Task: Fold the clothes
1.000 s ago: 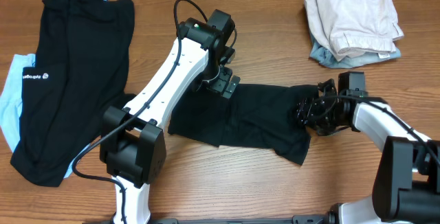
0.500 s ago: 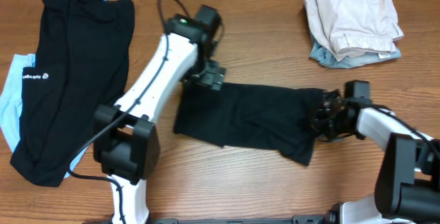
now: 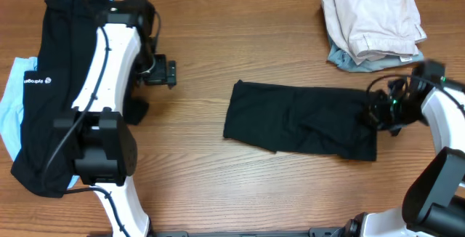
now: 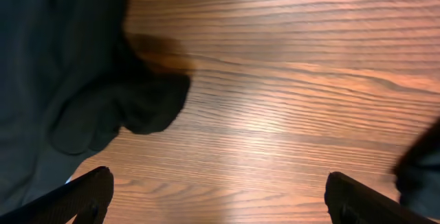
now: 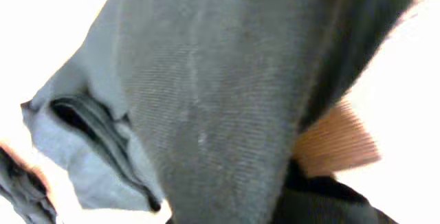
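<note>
2 tools showed. The right tool [image 3: 381, 110] was clenched on the right end of the black T-shirt [image 3: 298, 121], a limp, matte, creased band lying across the middle of the smooth wood-grain surface [image 3: 240, 193]. The left tool [image 3: 166, 73] hung released over bare wood just beside the black logo garment [image 3: 73, 84], which covered a light blue one [image 3: 9, 113]. Should the pinch hold only 1 layer, pulling would likely skew the band or slip free. Far right, a bulky beige garment [image 3: 374, 11] sat on a grey-blue one [image 3: 343, 59].
</note>
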